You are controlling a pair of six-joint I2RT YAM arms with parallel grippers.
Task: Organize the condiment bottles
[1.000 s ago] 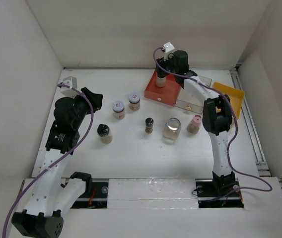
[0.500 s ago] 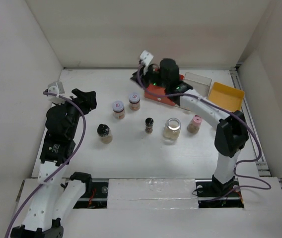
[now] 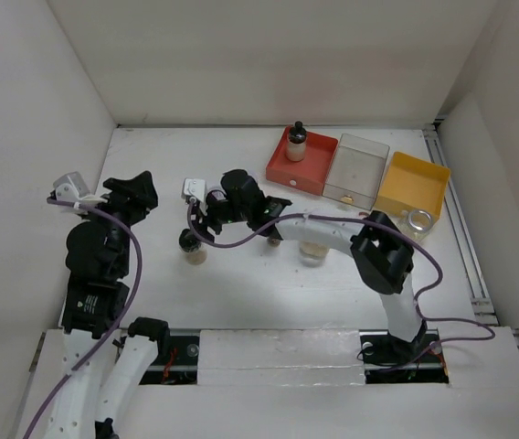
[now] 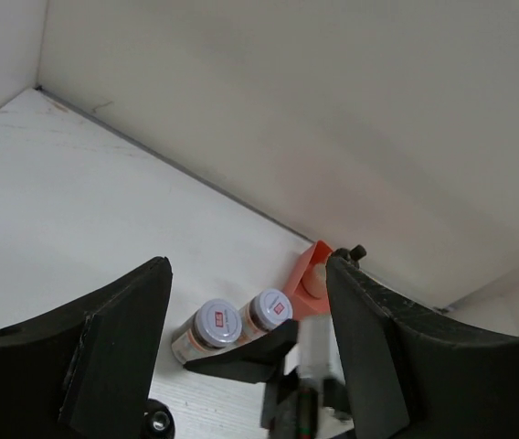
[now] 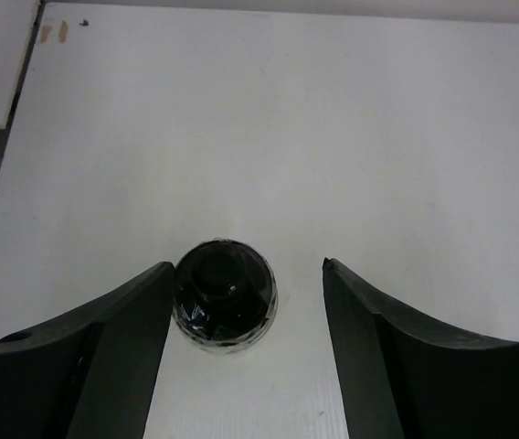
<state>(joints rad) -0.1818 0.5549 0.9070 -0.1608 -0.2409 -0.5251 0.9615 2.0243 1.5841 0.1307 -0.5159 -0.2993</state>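
Note:
A black-capped bottle (image 3: pixel 191 244) stands on the table at centre left. My right gripper (image 3: pixel 205 219) hangs over it, open. In the right wrist view the bottle (image 5: pixel 225 293) sits between the fingers, close to the left finger (image 5: pixel 122 338), and the gripper (image 5: pixel 246 265) holds nothing. Another black-capped bottle (image 3: pixel 296 142) stands in the red tray (image 3: pixel 314 169). Two lilac-lidded jars (image 4: pixel 212 325) (image 4: pixel 269 309) stand side by side in the left wrist view; the right arm hides them from above. My left gripper (image 3: pixel 134 190) is open and empty at the far left, also in its own view (image 4: pixel 246 265).
A clear tray (image 3: pixel 355 169) and a yellow tray (image 3: pixel 412 183) stand right of the red one, with a clear glass jar (image 3: pixel 419 218) beside the yellow tray. The wide clear jar (image 3: pixel 312 250) shows partly under the right forearm. Walls close in the table on three sides.
The right gripper let go of a black-capped bottle in the red tray and swept left and back over the centre-left bottle. The left arm drew back to the left.

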